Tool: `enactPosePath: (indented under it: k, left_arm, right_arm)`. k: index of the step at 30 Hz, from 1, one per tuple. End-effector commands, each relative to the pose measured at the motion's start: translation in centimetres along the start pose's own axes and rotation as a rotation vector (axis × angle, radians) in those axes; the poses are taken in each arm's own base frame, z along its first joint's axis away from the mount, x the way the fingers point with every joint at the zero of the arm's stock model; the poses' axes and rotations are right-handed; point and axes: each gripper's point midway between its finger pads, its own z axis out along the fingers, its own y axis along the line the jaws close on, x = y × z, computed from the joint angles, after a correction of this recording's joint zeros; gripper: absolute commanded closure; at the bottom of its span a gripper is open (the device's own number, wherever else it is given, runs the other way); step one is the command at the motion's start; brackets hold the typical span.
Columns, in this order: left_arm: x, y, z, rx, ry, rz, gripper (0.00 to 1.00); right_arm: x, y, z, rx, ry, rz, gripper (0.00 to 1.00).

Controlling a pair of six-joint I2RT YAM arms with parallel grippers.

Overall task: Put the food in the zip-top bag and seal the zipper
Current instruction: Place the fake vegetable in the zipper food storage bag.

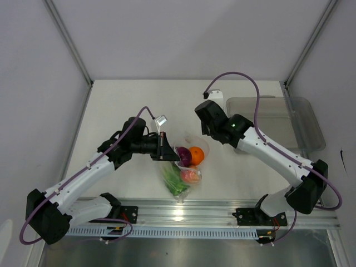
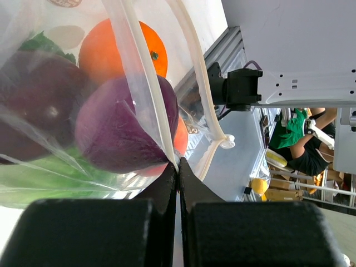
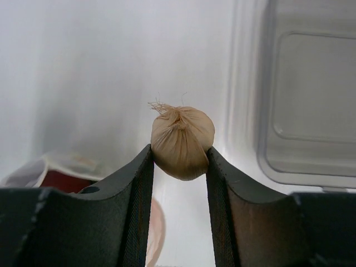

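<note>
Zip-top bag (image 1: 193, 137) rests on the bench (image 1: 128, 100) between both arms, with the orange (image 1: 196, 155), dark purple fruit (image 1: 183, 156) and green cabbage (image 1: 175, 181) inside. Left fingers (image 2: 164, 192) are pressed together on its edge. Right fingers (image 3: 139, 194) pinch the small beige piece (image 3: 182, 144) near the bag.

**Table** (image 1: 122, 111): white, flat top, walled on three sides.

- At 2 o'clock: a clear rigid rectangular tray (image 1: 289, 117), lying flat by the right wall.
- Centre, towards 6 o'clock: the zip-top bag (image 1: 194, 139), clear and crinkled. Its lower end rests on the surface, with toy produce (image 1: 196, 155) inside.
- Along the 6 o'clock edge: an aluminium rail (image 1: 211, 208), running left to right.
</note>
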Motion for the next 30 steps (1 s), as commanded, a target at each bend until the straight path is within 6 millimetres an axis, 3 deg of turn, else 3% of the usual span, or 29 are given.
enactPosePath:
  k: [1,10,22,30]
  left_arm:
    - [-0.9,-0.8,-0.4,0.006,-0.028,0.014,0.99]
    - [-1.1,-0.7,-0.5,-0.004,-0.04,0.01,0.99]
    - [-1.1,-1.0,-0.6,0.004,-0.04,0.018,1.0]
    - [-1.0,-0.9,-0.7,0.002,-0.041,0.018,0.99]
  right_arm:
    - [0.4,2.5,-2.2,-0.164,0.043,-0.01,0.59]
    - [3.3,7.7,-3.9,-0.335,0.118,-0.106,0.59]
    - [6.0,8.9,-4.7,-0.343,0.169,-0.175,0.55]
    - [5.9,8.2,-5.3,-0.307,0.141,-0.196,0.52]
